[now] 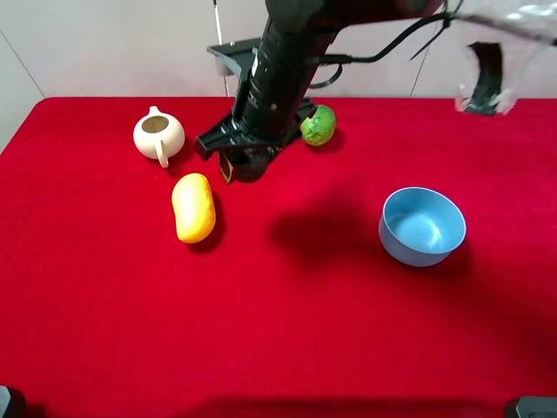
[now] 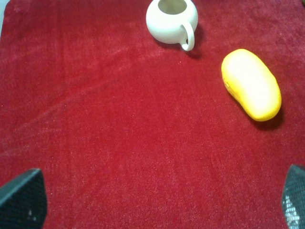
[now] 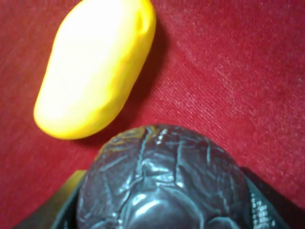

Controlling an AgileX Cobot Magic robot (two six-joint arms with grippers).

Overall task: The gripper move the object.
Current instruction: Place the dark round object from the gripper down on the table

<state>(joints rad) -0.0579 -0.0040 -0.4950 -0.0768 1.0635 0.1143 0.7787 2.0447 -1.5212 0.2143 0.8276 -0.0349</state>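
Observation:
The object, a glossy dark brown-purple wrinkled ball point(image 3: 162, 176), fills the lower part of the right wrist view, held between the right gripper's black fingers point(image 3: 259, 210). My right gripper point(image 1: 246, 165) reaches across from the back and is low over the red cloth, between the yellow mango and the green fruit. In the exterior view the arm partly hides the ball. I cannot tell whether the ball rests on the cloth. My left gripper point(image 2: 157, 198) is open and empty, with its fingertips point(image 2: 21, 198) wide apart above bare red cloth.
A yellow mango point(image 1: 193, 207) lies just left of the right gripper and also shows in the wrist views point(image 2: 251, 85) point(image 3: 95, 67). A white teapot point(image 1: 158, 135) stands behind it. A green fruit point(image 1: 318, 125) sits to the gripper's right. A blue bowl point(image 1: 422, 226) is at the right.

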